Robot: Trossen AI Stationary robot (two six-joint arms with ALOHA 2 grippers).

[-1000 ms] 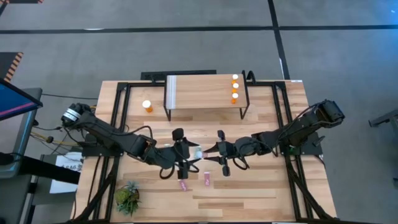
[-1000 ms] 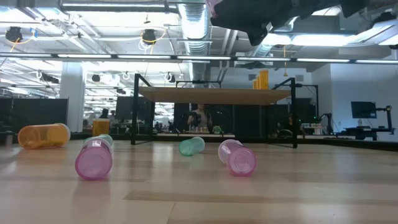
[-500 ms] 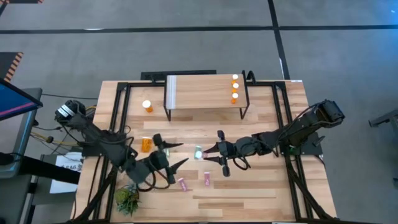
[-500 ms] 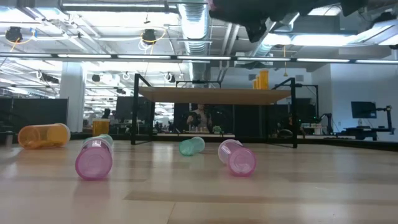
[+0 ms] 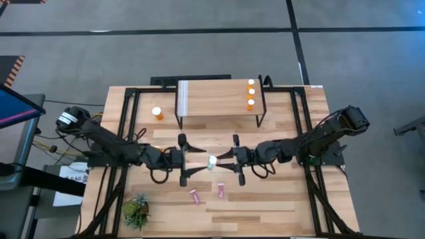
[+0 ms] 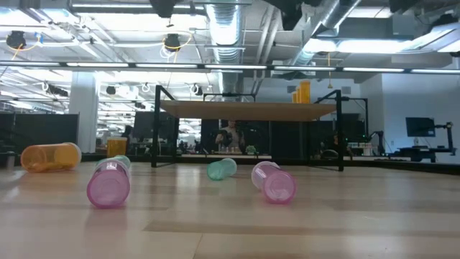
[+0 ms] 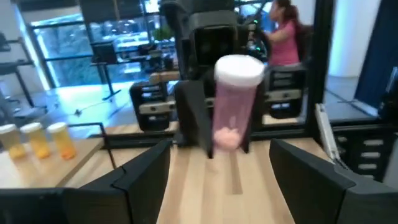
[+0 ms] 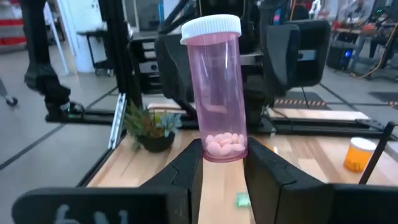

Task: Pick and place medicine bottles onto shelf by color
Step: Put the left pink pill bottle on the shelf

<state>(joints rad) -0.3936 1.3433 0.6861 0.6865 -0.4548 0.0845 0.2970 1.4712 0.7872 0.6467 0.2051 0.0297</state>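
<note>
A pink medicine bottle (image 8: 216,87) with a white cap (image 5: 211,160) stands upright in my right gripper (image 8: 224,163) over the table's middle. My left gripper (image 5: 198,159) is open and level, facing the bottle from the table's left. Its fingers (image 7: 144,180) stand apart short of the bottle (image 7: 235,102) and touch nothing. Two more pink bottles (image 5: 194,196) (image 5: 220,192) lie on their sides on the table. A teal bottle (image 6: 221,168) and an orange one (image 6: 50,156) also lie there. The shelf (image 5: 219,96) carries three upright orange bottles (image 5: 251,93) at its right end. My right gripper pinches the pink bottle's bottom end (image 8: 225,152) between its two fingers (image 8: 186,168). The fingers come level from the table's right. The bottle stands upright above them, cap up, lifted clear of the table, with its pills at the bottom.
An orange bottle (image 5: 157,113) stands on the table left of the shelf. A small green plant (image 5: 136,211) sits at the near left. Black frame rails (image 5: 126,126) run along the table's sides. A person shows in the room beyond, in the left wrist view.
My left gripper has drawn back toward the table's near left, then come back up level with the pink bottle. It has turned from slanting down to pointing toward the table's right. My right gripper has raised the bottle a little.
</note>
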